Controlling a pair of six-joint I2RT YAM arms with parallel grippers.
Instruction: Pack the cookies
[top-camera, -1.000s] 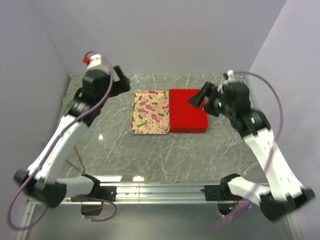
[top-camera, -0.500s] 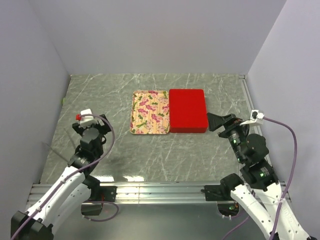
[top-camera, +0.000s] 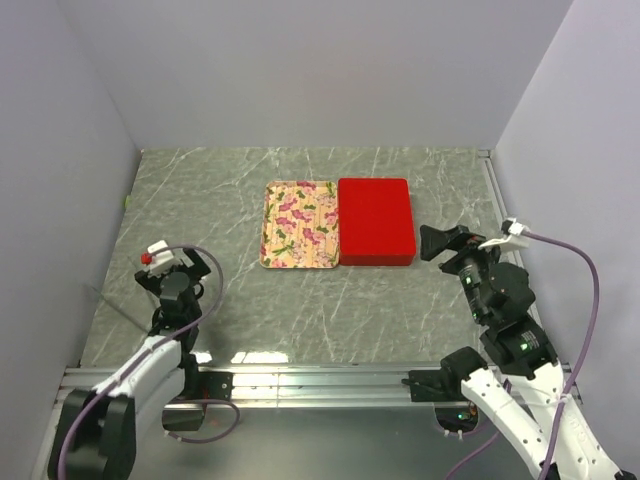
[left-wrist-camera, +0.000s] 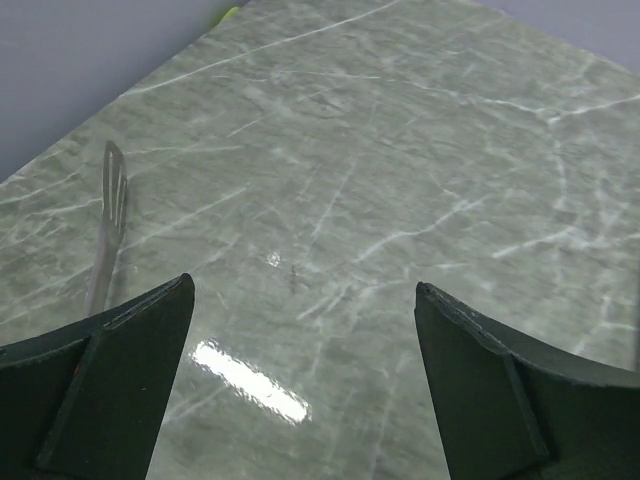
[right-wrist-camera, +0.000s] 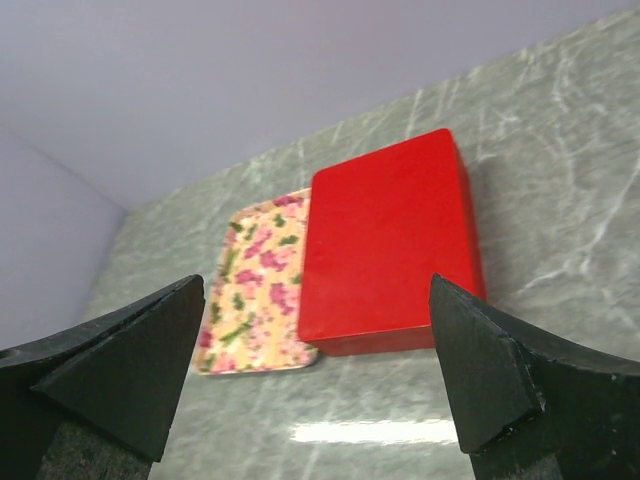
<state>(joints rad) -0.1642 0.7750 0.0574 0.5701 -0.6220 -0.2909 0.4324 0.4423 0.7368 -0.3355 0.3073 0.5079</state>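
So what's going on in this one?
Nothing is being handled. Both arms' jaws are open and empty: the left gripper hangs over the table at the front left, and the right gripper faces the closed red box, which lies beside the floral tray. No cookies are in view.

Figure: the red box (top-camera: 376, 221) and the floral tray (top-camera: 299, 225) lie touching, side by side at mid-table, with bare marble table (top-camera: 300, 300) on their near, far and outer sides. A thin grey utensil (left-wrist-camera: 108, 220) lies flat near the left wall (top-camera: 60, 200), just left of the left gripper (left-wrist-camera: 302, 290), whose spread fingers frame bare marble. The right gripper (right-wrist-camera: 315, 285), fingers apart, faces the box across open surface.
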